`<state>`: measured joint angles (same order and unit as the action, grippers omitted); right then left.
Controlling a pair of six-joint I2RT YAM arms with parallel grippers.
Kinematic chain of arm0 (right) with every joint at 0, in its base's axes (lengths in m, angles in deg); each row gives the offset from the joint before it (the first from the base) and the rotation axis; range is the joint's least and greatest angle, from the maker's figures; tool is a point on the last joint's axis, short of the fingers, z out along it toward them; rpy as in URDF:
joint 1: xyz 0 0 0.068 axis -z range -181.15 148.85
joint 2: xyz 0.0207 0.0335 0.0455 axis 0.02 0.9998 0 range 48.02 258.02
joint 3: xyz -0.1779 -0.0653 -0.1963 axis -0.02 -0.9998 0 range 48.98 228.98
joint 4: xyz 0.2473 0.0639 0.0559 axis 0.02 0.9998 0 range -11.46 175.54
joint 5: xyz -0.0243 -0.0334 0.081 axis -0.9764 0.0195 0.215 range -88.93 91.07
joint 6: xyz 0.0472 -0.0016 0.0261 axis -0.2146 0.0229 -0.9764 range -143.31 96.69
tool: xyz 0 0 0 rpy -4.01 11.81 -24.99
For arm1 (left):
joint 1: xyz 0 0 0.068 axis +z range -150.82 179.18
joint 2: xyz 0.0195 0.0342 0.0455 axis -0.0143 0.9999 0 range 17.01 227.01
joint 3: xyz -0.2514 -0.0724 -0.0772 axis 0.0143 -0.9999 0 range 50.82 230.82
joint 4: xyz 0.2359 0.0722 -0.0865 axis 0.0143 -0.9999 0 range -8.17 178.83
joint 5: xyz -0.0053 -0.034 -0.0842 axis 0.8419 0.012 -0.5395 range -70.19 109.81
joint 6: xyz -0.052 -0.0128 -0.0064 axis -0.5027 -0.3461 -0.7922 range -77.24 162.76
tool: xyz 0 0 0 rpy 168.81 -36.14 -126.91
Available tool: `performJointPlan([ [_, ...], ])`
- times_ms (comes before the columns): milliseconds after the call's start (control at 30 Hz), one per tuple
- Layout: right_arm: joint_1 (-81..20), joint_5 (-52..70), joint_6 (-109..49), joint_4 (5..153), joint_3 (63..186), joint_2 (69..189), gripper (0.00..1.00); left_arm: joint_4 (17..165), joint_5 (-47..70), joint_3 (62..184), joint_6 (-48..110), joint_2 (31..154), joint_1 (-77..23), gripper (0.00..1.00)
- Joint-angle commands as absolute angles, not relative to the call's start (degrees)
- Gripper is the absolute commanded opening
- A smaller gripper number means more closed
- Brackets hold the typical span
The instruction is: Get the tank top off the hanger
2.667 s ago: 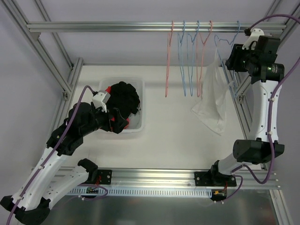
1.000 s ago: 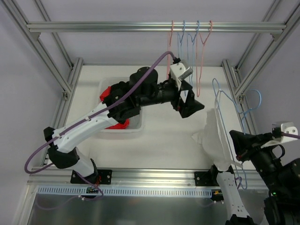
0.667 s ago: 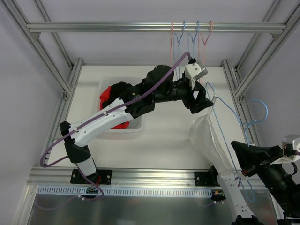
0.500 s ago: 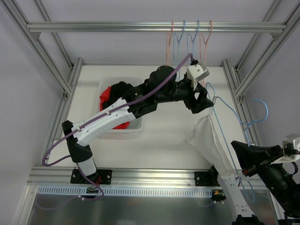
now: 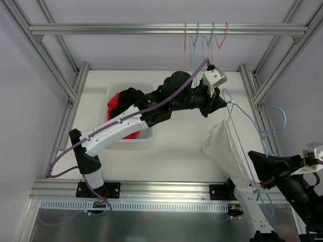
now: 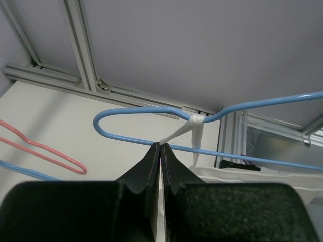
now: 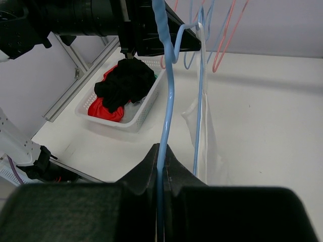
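Two arms share this job. From the top external camera, the left end effector (image 5: 220,103) reaches just past the middle of the bench (image 5: 171,151), pressed together at the upper end of the white fabric tank top (image 5: 222,147). The garment hangs on the thin blue wire hanger (image 5: 247,117) and drapes toward 6 o'clock. The hanger's long axis runs on toward 5 o'clock, where the right end effector (image 5: 255,161) clamps its shoulder wire. A white plastic basket (image 5: 146,140) of black and red clothes lies at 9 o'clock of the left end effector, well apart. In the left wrist view the fingers (image 6: 151,161) pinch a thin white strap (image 6: 176,133), which rises toward 1 o'clock and wraps over the hanger wire. The hanger's rounded shoulder end lies at 9 o'clock of that wrap. In the right wrist view the fingers are squeezed onto the blue wire, and the tank top hangs just at 1 o'clock of them. The left arm is the nearer one, so I judge the strap must slide toward that rounded end to come free.
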<state>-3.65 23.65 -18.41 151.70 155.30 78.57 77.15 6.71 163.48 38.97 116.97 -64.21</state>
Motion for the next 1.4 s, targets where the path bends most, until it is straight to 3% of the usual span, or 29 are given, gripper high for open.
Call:
performJointPlan([
  [0,-4.0,24.9,-18.3,149.7,154.2,80.5,0.0,80.0,12.2,162.7,37.5,113.1,-64.5,0.0],
  [233,-10.2,34.3,-11.0,151.8,149.5,79.0,0.0,86.5,47.2,145.8,34.2,97.2,-67.6,0.0],
  [333,-14.6,40.5,-7.8,151.9,149.3,78.7,0.01,86.9,57.0,141.0,32.2,91.8,-67.6,0.0],
  [500,-17.4,45.8,-5.7,149.5,150.0,79.0,0.0,86.7,58.0,135.0,31.0,85.9,-67.6,0.0],
  [600,-17.4,40.3,-10.0,141.9,149.2,78.1,0.0,86.8,53.1,130.7,30.3,82.7,-67.5,0.0],
  [700,-17.5,34.2,-18.1,125.5,141.4,74.1,0.0,88.6,40.5,124.8,30.8,78.6,-67.6,0.0],
  [800,-17.5,27.7,-29.2,98.4,125.9,69.3,0.0,95.3,28.0,117.1,31.8,74.8,-67.7,0.0],
  [933,-17.5,11.9,-37.1,50.2,105.4,65.3,0.0,98.7,21.2,109.6,30.5,73.3,-67.7,0.0],
  [1067,-17.3,-4.4,-33.4,15.7,89.2,69.0,0.0,100.8,22.9,102.3,27.3,74.4,-67.6,0.0],
  [1167,-17.4,-4.3,-19.8,19.1,89.2,71.1,0.0,100.9,28.7,99.0,24.6,75.3,-67.7,0.0],
  [1233,-17.4,-6.0,-14.2,36.8,92.6,70.1,0.0,99.9,32.7,97.4,22.6,75.7,-67.7,0.0],
  [1367,-17.4,-13.3,-11.2,50.6,88.5,62.1,0.0,99.5,37.9,95.5,19.2,76.8,-67.7,0.0],
])
